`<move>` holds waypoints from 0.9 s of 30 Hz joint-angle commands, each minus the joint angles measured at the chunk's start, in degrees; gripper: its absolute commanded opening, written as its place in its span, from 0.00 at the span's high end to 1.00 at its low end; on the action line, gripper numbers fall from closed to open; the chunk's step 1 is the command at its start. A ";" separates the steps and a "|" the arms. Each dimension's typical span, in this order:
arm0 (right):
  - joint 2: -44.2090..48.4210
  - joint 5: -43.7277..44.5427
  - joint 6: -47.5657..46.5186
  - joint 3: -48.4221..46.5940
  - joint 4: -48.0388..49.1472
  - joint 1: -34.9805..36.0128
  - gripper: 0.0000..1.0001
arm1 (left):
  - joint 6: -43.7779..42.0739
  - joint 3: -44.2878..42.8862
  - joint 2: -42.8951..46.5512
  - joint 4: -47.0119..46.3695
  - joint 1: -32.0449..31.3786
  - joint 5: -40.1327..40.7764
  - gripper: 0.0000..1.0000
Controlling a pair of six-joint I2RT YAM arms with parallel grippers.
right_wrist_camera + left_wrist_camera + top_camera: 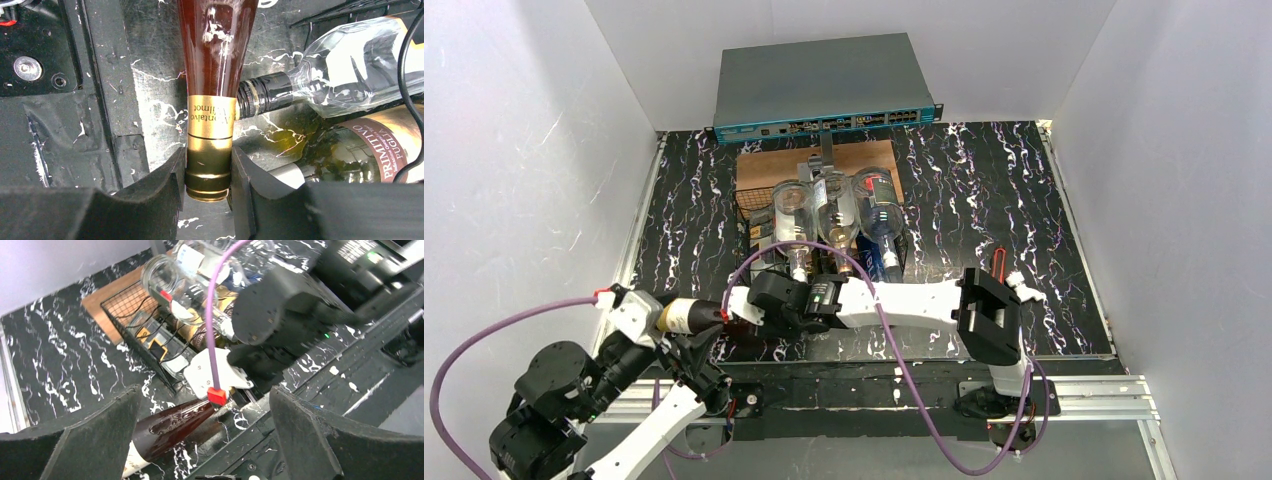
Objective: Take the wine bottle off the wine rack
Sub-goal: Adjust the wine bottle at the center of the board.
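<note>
Right gripper (pixel 207 176) is clamping the gold-foiled neck of the brown wine bottle (pixel 216 60). The bottle is lying sideways near the table's (pixel 984 200) front-left corner, clear of the wine rack (pixel 746 214). Left gripper (pixel 205 436) is hovering above it, jaws spread wide.

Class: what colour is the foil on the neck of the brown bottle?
Gold foil with dark lettering, best seen in the right wrist view.
</note>
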State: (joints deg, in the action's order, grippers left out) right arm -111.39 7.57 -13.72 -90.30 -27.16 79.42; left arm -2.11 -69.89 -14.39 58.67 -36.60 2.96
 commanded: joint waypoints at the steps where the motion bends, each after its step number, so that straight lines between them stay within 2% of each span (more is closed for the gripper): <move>1: 4.84 -1.74 -0.08 -4.05 1.80 -1.38 0.99 | -8.86 1.63 1.48 -1.02 -0.05 -9.11 0.02; 9: 4.93 -5.32 -0.03 -5.95 1.50 -3.89 0.99 | -8.44 5.40 -1.49 -0.09 -0.05 -15.74 0.05; 14: 4.40 -9.39 1.08 -6.84 1.52 -5.50 0.99 | -5.92 5.30 -1.86 0.87 -0.05 -15.02 0.03; 19: 3.96 -11.51 2.12 -7.75 1.22 -6.79 0.99 | 10.72 7.74 -1.75 -0.20 -0.05 -9.76 0.02; 20: 3.83 -11.72 2.28 -7.90 1.16 -6.94 0.99 | 16.23 8.35 -1.24 -0.34 -0.05 -7.60 0.02; 27: 3.13 -12.93 3.15 -8.40 1.05 -7.26 0.99 | 38.55 12.57 4.54 -1.67 -0.05 2.05 0.02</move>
State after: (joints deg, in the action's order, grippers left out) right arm -111.35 -4.97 -11.73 -94.35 -29.41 73.10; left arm 19.92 -58.19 -12.80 58.06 -36.60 -2.55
